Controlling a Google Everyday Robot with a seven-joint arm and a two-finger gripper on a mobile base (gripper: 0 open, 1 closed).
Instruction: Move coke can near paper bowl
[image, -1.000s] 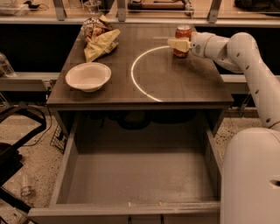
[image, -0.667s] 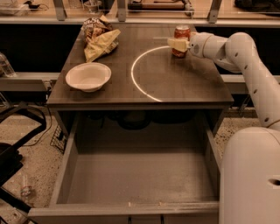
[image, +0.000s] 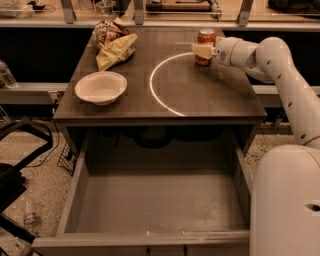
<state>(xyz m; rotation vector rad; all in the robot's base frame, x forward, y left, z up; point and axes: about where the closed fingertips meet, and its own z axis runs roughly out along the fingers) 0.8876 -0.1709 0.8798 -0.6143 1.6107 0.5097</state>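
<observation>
- The drawer (image: 160, 200) under the desk (image: 200, 95) stands pulled open, nearest the camera; it plays no part in this job.
- The bowl (image: 101, 87) sits upright at the desk's front left, its right side free, which leaves room to set something beside it.
- Two chip bags (image: 114, 44) lie at the back left, behind the bowl.
- The can (image: 205, 38) stands upright at the back right, well apart from the bowl.
- The end effector (image: 202, 50) reaches in sideways from the right at mid-height of the can and touches it, probably so it can be carried upright; it has clamped the can.
</observation>
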